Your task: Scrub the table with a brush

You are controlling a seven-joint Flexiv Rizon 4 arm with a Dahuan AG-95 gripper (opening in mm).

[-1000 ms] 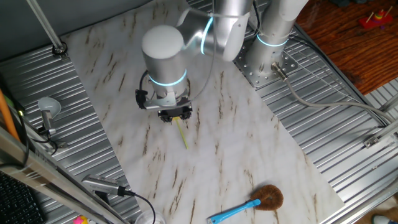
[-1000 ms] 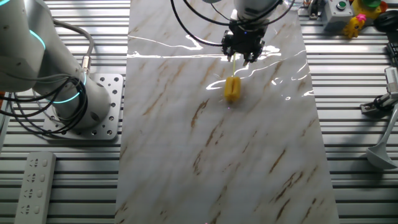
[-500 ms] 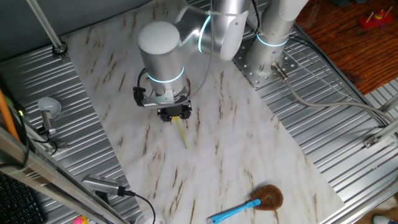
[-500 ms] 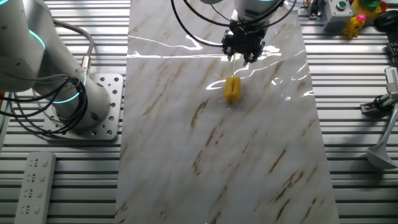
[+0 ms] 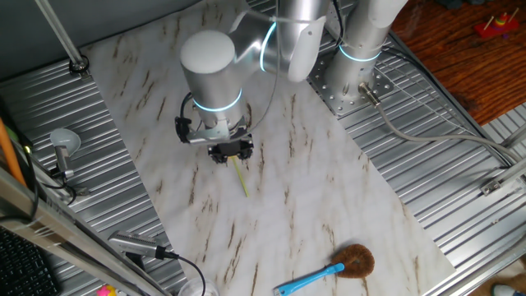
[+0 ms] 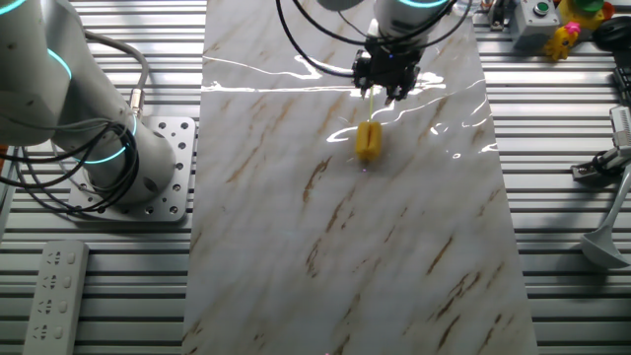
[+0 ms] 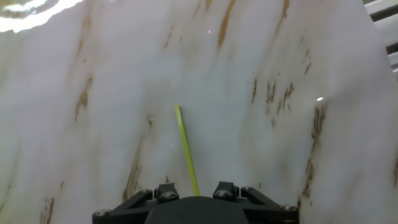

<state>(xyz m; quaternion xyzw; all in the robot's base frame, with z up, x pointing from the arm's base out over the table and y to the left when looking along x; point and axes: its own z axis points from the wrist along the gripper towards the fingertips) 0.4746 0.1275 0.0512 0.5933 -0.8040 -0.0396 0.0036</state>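
The table is a white marble-patterned sheet (image 5: pixel 312 189) with brown streaks. My gripper (image 5: pixel 230 151) stands low over its middle. The brush (image 6: pixel 368 140) shows its yellow bristle head on the sheet in the other fixed view, just below the gripper (image 6: pixel 385 83). Its thin yellow-green stick (image 5: pixel 241 177) runs from the head along the sheet beneath my gripper. In the hand view the stick (image 7: pixel 185 146) comes out from under the gripper (image 7: pixel 193 198) and slants across the sheet (image 7: pixel 280 56). The fingertips themselves are hidden by the gripper body.
A blue-handled brush with round brown bristles (image 5: pixel 341 265) lies near the sheet's corner. Ribbed grey metal (image 5: pixel 427 148) surrounds the sheet. The arm's base (image 5: pixel 353 74) stands at one side, and a second arm (image 6: pixel 89 128) at another. Small tools (image 6: pixel 603 168) lie on the metal.
The wrist has tilted slightly, but the gripper has not moved sideways over the sheet. The brush head and the stick's tip stay where they were.
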